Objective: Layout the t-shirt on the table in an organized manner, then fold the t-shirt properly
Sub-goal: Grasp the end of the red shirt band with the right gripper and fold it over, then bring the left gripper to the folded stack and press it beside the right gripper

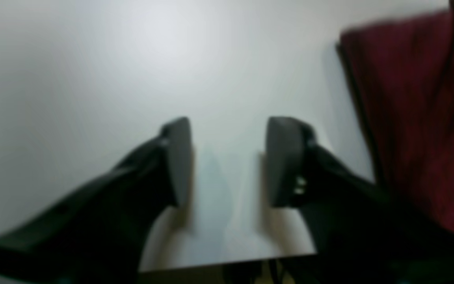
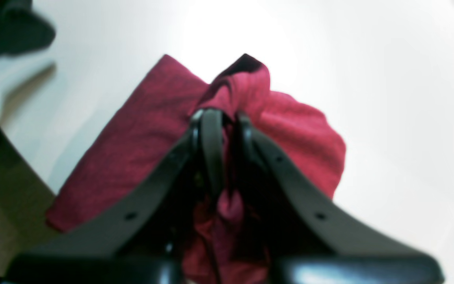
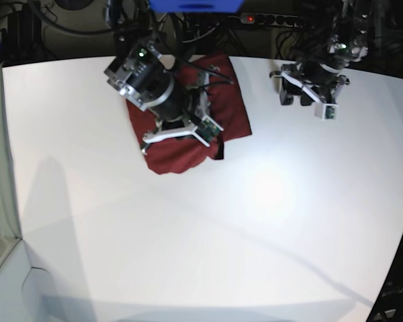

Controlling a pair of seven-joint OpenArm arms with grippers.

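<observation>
The base view looks steeply down from above on the whole white table [image 3: 208,235], with both arms at its far edge. Each wrist view sits just behind its own fingers, close to the tabletop and blurred. The left wrist view catches the shirt [image 1: 412,118] at its right edge; the right wrist view fills with it.

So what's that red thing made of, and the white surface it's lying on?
The t-shirt looks like thin, soft knit fabric, matte dark red: it bunches and folds where the right gripper pinches it. The table seems a smooth, hard white board, perhaps laminate: it shows soft glare and faint shadows, with no grain visible.
</observation>
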